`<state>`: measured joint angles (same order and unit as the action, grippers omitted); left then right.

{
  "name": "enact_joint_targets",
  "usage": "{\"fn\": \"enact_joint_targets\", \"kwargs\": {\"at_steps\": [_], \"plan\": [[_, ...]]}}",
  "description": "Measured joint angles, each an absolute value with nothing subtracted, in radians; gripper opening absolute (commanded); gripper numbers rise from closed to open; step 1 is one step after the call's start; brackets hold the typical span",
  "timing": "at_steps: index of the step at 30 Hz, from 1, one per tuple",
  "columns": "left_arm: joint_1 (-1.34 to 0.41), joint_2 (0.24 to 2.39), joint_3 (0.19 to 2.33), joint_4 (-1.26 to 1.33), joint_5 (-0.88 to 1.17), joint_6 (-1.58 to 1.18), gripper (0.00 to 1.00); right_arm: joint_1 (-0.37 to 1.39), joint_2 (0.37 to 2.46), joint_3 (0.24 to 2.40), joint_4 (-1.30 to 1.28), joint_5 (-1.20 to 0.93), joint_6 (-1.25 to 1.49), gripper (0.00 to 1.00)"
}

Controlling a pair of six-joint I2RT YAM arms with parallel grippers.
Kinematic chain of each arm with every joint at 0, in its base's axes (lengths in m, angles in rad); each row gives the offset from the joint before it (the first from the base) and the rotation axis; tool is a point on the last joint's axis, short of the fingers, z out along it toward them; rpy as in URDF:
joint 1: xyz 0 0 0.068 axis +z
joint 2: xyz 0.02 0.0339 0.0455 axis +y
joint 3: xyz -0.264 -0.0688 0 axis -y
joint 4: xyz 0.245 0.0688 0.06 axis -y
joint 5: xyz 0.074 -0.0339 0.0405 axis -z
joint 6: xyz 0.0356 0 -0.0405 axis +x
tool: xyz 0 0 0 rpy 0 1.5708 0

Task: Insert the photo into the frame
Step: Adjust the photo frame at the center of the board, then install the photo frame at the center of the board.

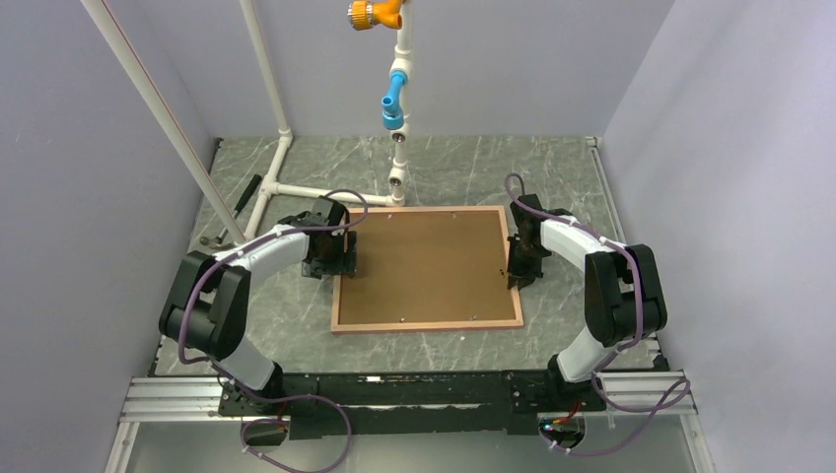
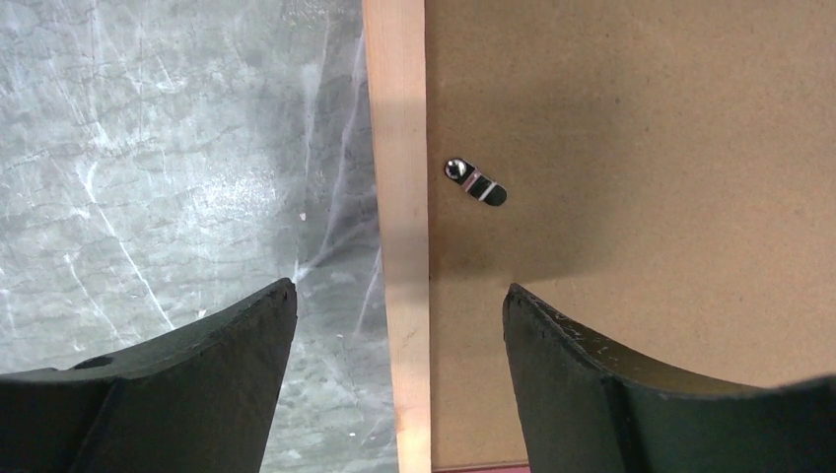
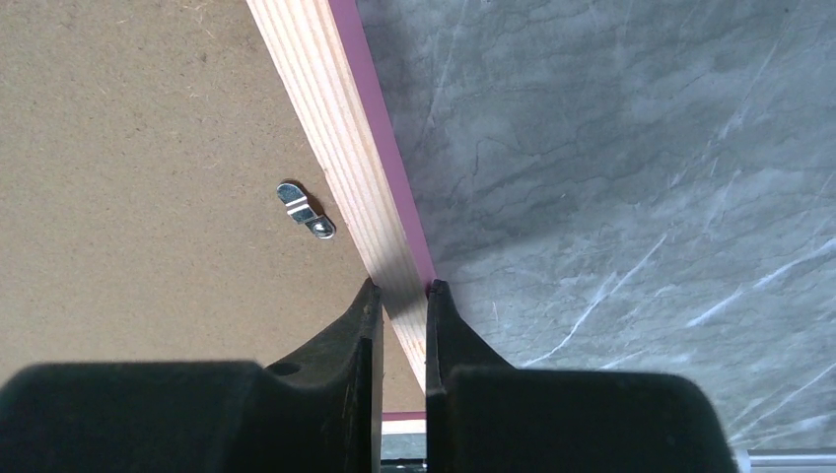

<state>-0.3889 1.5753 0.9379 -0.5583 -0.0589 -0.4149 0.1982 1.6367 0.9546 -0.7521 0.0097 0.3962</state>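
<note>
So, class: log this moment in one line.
frame: face down | left gripper: open over left rail | right gripper: shut on right rail

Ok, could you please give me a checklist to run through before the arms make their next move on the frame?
1. Frame lying flat, reverse side up: ok.
2. Right gripper shut on the frame's right rail: ok.
3. Left gripper gripping the left rail: not ok, it is open and astride the rail.
4. Backing board lifted out: not ok, it sits in the frame.
5. Photo within view: cannot tell, none visible.
6. Turn clips released: cannot tell.
</note>
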Motion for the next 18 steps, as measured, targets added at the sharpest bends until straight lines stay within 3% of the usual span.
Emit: {"fn": "enact_joint_targets", "kwargs": {"at_steps": [9,18], "plan": [[-0.387,1.647,0.972,-0.482,-0.064,-0.468,0.74,0.210,1.637,0.956,-0.755,0.028,0.401,0.00],[-0.385,1.691,1.008,-0.448,-0.080,-0.518,0.47,0.212,1.637,0.943,-0.745,0.029,0.401,0.00]]}}
